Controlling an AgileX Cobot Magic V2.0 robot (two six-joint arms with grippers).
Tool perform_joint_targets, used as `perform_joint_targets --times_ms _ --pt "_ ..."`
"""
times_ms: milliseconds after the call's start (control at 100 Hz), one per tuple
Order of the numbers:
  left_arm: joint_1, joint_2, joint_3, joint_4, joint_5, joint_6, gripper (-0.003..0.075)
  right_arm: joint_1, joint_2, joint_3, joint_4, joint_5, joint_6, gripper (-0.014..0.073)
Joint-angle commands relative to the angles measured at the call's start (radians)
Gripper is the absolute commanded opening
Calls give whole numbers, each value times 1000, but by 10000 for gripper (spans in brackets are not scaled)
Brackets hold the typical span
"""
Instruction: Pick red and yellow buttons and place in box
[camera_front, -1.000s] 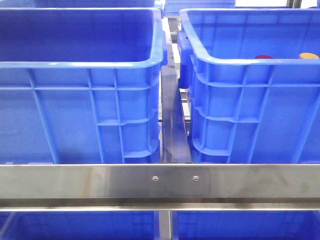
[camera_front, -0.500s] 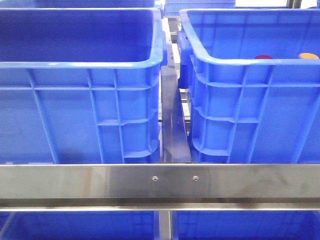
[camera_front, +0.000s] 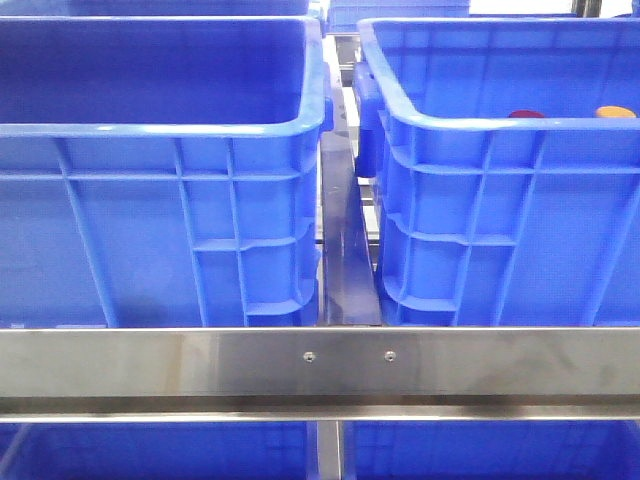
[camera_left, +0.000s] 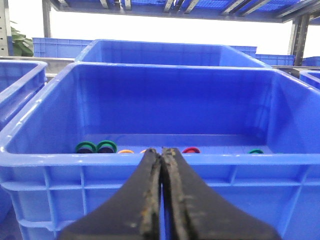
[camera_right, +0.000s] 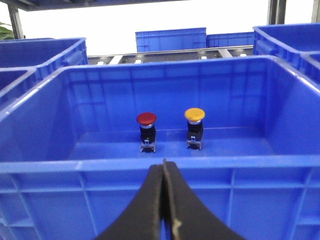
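Red button (camera_right: 146, 118), yellow button (camera_right: 194, 114) upright in box (camera_right: 165, 165); both grippers (left (camera_left: 161, 155), right (camera_right: 163, 167)) pressed together, empty.

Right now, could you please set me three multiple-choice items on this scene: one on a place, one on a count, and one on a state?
1. Where do the red button and yellow button stand?
A. Inside the right blue crate
B. On the steel rail
C. Between the crates

2. How many mushroom-headed buttons stand upright in that crate?
A. One
B. Two
C. Four

3. How do the right gripper jaws stand?
A. Wide open
B. Clamped on a button
C. Shut on nothing

Answers: 1 A, the right wrist view shows both on that crate's floor. 2 B, one red and one yellow, side by side. 3 C, the jaws meet in front of the crate's near wall, with nothing between them.
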Motion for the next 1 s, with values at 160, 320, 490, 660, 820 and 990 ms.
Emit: perform_joint_targets --times_ms 160,320,490,660,820,990 --pt "5 -34 48 -9 -76 -2 -19 -5 -20 45 6 -215 2 -68" --pt "5 -34 48 -9 -76 -2 -19 -5 -20 45 6 -213 2 -68" --pt "5 -34 48 -9 -76 -2 -19 -5 -20 45 6 -213 2 -68" --pt "5 -34 48 -9 -76 -2 -19 -5 -20 45 6 -213 2 -68" --pt "5 -34 48 -9 -76 -2 -19 -5 -20 45 6 -213 2 -68" --pt "5 -34 48 -9 -76 -2 -19 -5 -20 45 6 -213 2 -68"
